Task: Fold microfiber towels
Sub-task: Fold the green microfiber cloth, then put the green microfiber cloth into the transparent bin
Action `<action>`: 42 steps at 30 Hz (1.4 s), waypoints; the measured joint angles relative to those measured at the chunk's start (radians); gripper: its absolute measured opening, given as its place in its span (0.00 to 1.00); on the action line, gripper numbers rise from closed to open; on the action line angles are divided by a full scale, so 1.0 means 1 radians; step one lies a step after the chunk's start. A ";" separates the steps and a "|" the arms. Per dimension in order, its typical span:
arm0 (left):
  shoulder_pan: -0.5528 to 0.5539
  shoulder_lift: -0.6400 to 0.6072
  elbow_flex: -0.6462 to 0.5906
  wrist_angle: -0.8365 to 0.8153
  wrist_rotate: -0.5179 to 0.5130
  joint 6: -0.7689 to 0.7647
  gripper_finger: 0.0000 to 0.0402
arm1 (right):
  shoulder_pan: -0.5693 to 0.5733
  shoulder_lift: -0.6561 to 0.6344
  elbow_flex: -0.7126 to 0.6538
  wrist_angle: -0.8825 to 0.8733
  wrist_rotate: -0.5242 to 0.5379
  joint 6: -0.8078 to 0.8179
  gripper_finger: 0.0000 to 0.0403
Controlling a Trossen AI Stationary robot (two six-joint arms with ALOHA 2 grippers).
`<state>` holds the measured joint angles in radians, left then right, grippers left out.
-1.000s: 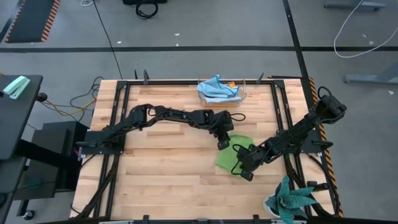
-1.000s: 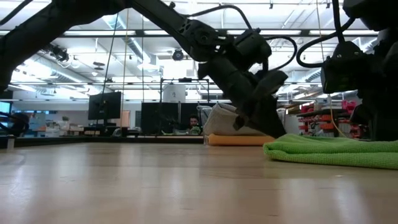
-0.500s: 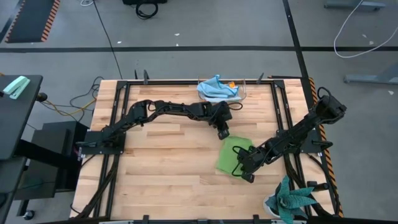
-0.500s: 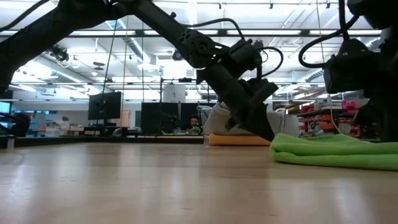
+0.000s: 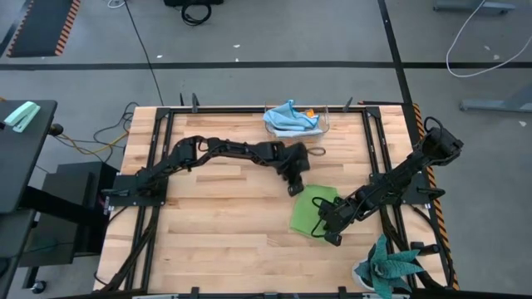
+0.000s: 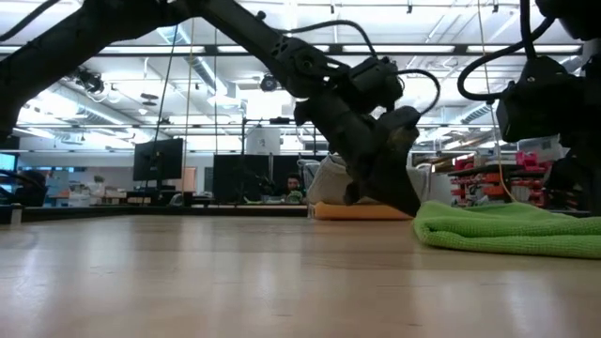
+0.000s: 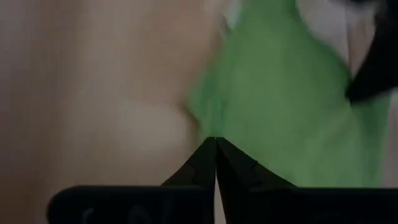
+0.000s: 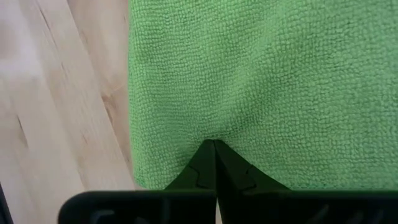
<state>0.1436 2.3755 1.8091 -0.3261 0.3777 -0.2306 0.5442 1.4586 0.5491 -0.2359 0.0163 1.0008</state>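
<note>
A lime green microfiber towel [image 5: 309,209] lies folded and flat on the wooden table [image 5: 216,224], right of the middle. It also shows in the low view [image 6: 507,228]. My right gripper [image 8: 214,143] is shut, with its tips on the towel's near right part [image 5: 321,221]. My left gripper [image 5: 293,190] is shut too. It slants down at the towel's far left corner [image 7: 205,112], its tips right at the cloth's edge [image 6: 409,203]. A light blue towel [image 5: 289,118] lies bunched in a clear box at the far edge. My left gripper has its shut tips [image 7: 216,140] at the green towel's far left edge; whether they touch the cloth I cannot tell. My right gripper presses its shut fingers steeply down from the right onto the towel's top layer [image 8: 214,134]. The cloth dimples around the tips and lies flat on the table.
The clear plastic box [image 5: 320,129] stands at the far edge, with a bit of orange cloth [image 5: 309,112] in it. A teal towel lies bunched in a white bowl at the near right corner. Black frame rails run along the table's sides. Bare wood [image 5: 208,241] lies left of the towel.
My left gripper drew back toward the far edge, then came down again at the green towel's far left corner. The towel's left end has shifted a little toward the right, and its far part looks neater. My right gripper has stayed on the cloth.
</note>
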 joint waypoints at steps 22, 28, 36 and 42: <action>-0.039 -0.083 0.001 -0.332 0.205 -0.350 0.10 | 0.000 0.000 0.000 0.000 0.009 0.003 0.05; -0.071 -0.083 0.001 -0.248 0.205 -0.482 0.17 | 0.000 0.000 0.000 0.012 0.009 -0.030 0.10; -0.073 -0.048 -0.001 -0.176 0.177 -0.626 0.33 | 0.000 0.000 0.000 0.023 0.009 -0.036 0.19; -0.074 0.006 0.000 -0.171 0.179 -0.686 0.43 | 0.001 -0.014 -0.002 0.017 0.029 -0.062 0.24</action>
<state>0.0699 2.3817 1.8092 -0.4971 0.5567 -0.9161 0.5449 1.4443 0.5468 -0.2194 0.0455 0.9393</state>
